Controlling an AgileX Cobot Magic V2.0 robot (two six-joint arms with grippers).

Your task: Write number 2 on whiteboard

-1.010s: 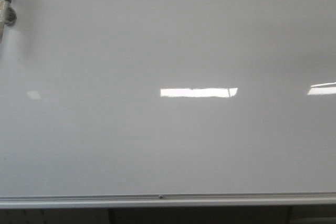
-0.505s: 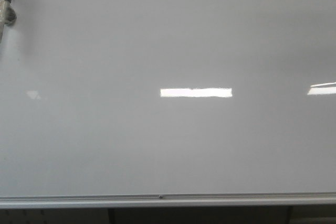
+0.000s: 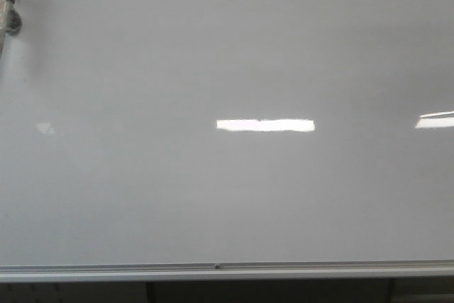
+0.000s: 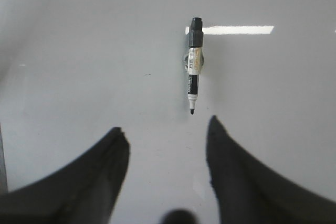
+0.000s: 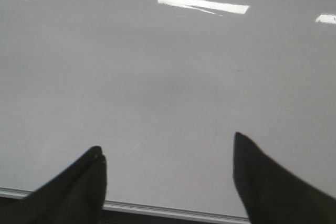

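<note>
The large glossy white-grey whiteboard with its silver metal edge strip is lying blank, no digit showing. A black-capped white marker is resting at its far left. The left gripper and right gripper are hovering with jaws released, grasping nothing.

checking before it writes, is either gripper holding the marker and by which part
Nothing is held. Left gripper and right gripper are open; the marker lies apart on the whiteboard.
</note>
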